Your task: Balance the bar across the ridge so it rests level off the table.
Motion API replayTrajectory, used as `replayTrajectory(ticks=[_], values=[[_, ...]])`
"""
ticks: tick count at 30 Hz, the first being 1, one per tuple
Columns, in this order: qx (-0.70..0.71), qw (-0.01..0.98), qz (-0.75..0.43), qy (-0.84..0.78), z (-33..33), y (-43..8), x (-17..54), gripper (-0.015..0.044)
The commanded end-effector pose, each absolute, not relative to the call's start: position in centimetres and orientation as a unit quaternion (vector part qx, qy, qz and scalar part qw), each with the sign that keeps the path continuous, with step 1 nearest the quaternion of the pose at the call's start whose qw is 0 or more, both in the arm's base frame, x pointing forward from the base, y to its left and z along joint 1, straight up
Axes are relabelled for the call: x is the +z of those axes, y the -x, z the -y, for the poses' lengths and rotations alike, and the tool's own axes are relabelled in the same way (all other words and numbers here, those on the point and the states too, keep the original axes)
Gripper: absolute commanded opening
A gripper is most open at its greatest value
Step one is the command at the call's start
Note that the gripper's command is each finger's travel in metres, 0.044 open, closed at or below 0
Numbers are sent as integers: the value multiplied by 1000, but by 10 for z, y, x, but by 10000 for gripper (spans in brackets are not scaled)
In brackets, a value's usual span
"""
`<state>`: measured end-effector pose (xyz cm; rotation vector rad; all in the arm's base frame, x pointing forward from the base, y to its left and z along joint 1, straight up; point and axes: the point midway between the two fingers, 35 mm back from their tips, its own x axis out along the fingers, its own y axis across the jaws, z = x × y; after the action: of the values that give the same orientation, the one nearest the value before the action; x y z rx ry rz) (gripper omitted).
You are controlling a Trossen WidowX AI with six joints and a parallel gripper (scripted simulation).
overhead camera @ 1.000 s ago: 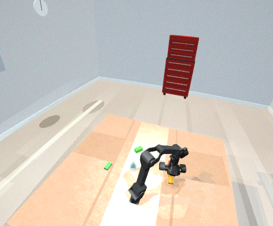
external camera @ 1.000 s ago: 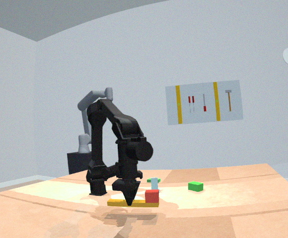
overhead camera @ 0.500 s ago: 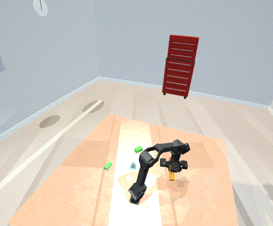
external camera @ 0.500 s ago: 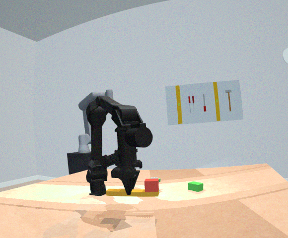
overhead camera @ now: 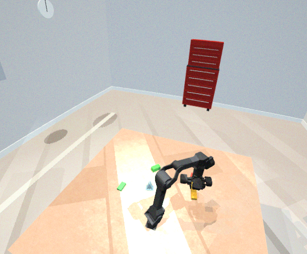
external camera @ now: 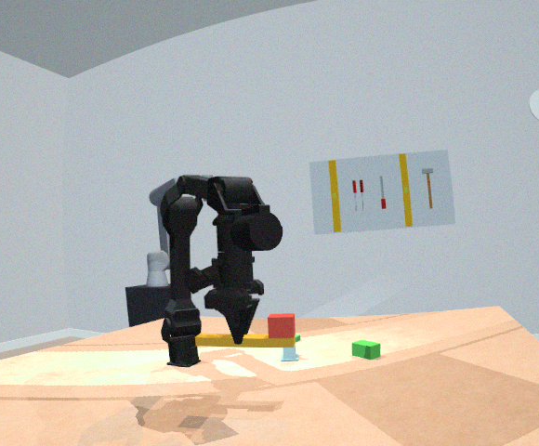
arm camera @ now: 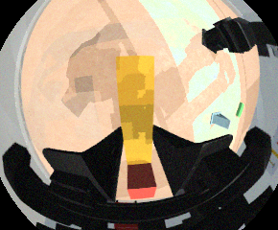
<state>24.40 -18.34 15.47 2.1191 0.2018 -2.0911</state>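
gripper (overhead camera: 196, 188) (external camera: 239, 341) (arm camera: 137, 129) part-open, clamped on yellow bar (overhead camera: 193, 194) (external camera: 265, 340) (arm camera: 136, 86), which looks raised, beside the ridge (overhead camera: 149, 186) (external camera: 289, 354) (arm camera: 220, 120). red block (external camera: 281, 325) (arm camera: 142, 193) weights one end; carry level, set balance point, not middle, over ridge.

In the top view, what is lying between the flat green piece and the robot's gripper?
In the top view, the pale blue ridge stands between them, then part of the black arm.

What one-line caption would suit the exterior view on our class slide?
Gripper holding a yellow bar, red block at one end, above the table.
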Motion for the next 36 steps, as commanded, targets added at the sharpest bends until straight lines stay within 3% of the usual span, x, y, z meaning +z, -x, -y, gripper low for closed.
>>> replayTrajectory(ticks=[1,36], values=[[-696,79,-64,-711,183,-243,165,0],[-503,502,-484,-511,100,-266,166,0]])
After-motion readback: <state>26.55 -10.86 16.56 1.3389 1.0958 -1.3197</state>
